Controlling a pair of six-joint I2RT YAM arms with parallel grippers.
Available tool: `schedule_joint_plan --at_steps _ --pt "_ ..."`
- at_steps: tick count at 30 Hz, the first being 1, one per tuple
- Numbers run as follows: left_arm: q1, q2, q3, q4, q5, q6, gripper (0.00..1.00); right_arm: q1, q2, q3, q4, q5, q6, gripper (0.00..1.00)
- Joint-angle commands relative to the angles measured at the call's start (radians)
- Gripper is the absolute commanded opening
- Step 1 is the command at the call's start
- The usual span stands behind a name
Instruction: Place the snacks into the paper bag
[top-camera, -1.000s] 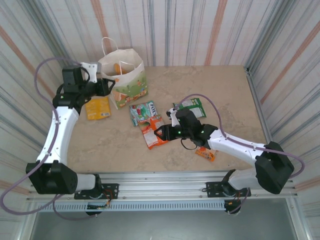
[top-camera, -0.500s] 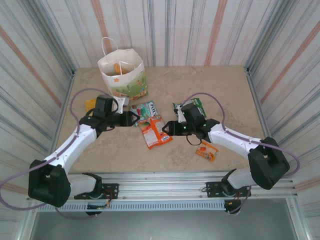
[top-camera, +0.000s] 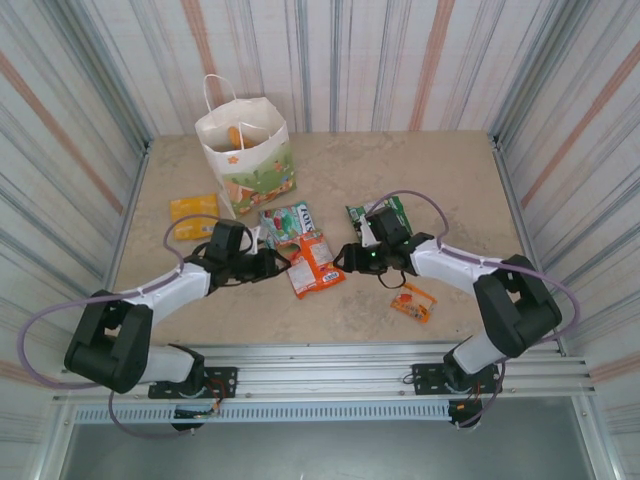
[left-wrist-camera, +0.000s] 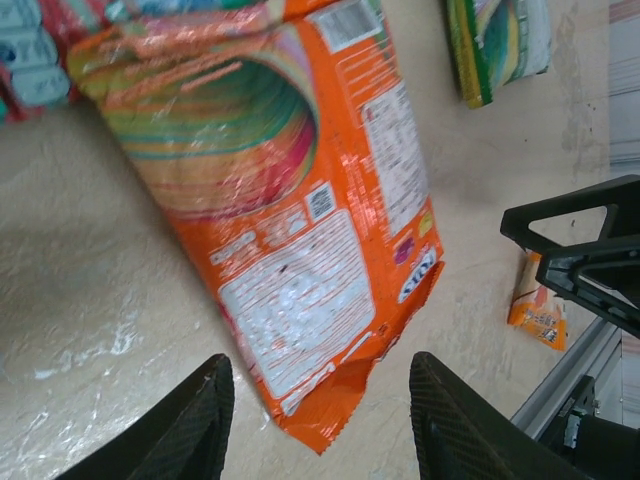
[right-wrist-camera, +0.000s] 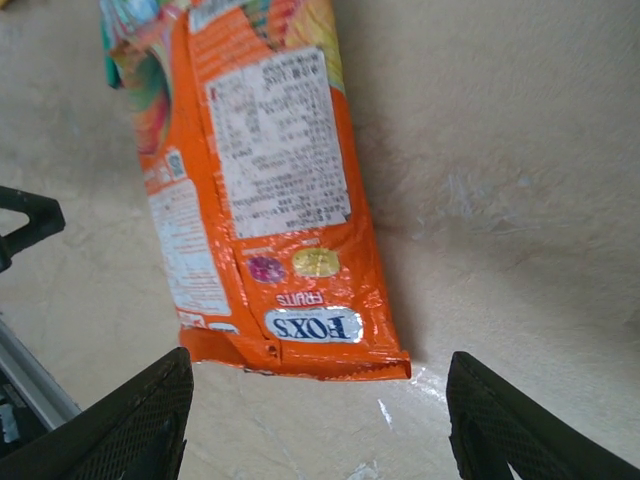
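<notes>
The white paper bag (top-camera: 245, 150) stands upright at the back left. A large orange packet (top-camera: 313, 262) lies flat mid-table. My left gripper (top-camera: 281, 262) is open at its left side, and in the left wrist view the packet's (left-wrist-camera: 290, 200) near corner lies just ahead of the open left gripper (left-wrist-camera: 315, 425). My right gripper (top-camera: 346, 258) is open at its right side, with the packet's (right-wrist-camera: 265, 200) sealed end just ahead of the open right gripper (right-wrist-camera: 320, 425). Nothing is held. Other snacks lie around: green-and-white packets (top-camera: 285, 222) (top-camera: 385, 213), a yellow-orange packet (top-camera: 193, 215) and a tiny orange one (top-camera: 412, 303).
An orange item (top-camera: 233, 135) shows inside the bag's open top. Striped walls close in the table on three sides. A metal rail (top-camera: 330, 365) runs along the near edge. The right gripper's black finger (left-wrist-camera: 590, 250) shows in the left wrist view.
My left arm has swung from beside the bag down to the orange packet's left side. My right gripper has come down beside the packet's right side.
</notes>
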Motion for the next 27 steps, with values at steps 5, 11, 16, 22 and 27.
schedule_joint_plan --at_steps 5,11,16,22,27 --pt "-0.004 0.059 -0.082 0.151 0.006 -0.070 0.52 0.006 0.103 0.077 0.016 -0.037 -0.044 0.67" --pt "-0.004 0.143 -0.113 0.280 -0.012 -0.105 0.51 -0.034 0.193 0.116 0.107 -0.137 -0.039 0.67" --pt "-0.004 0.225 -0.116 0.374 -0.016 -0.132 0.51 -0.034 0.264 0.175 0.076 -0.134 -0.060 0.66" --pt "-0.004 0.336 -0.108 0.464 0.013 -0.161 0.50 -0.028 0.305 0.186 0.088 -0.157 -0.056 0.64" --pt "-0.005 0.412 -0.105 0.547 0.038 -0.190 0.49 -0.010 0.331 0.184 0.105 -0.194 -0.045 0.59"
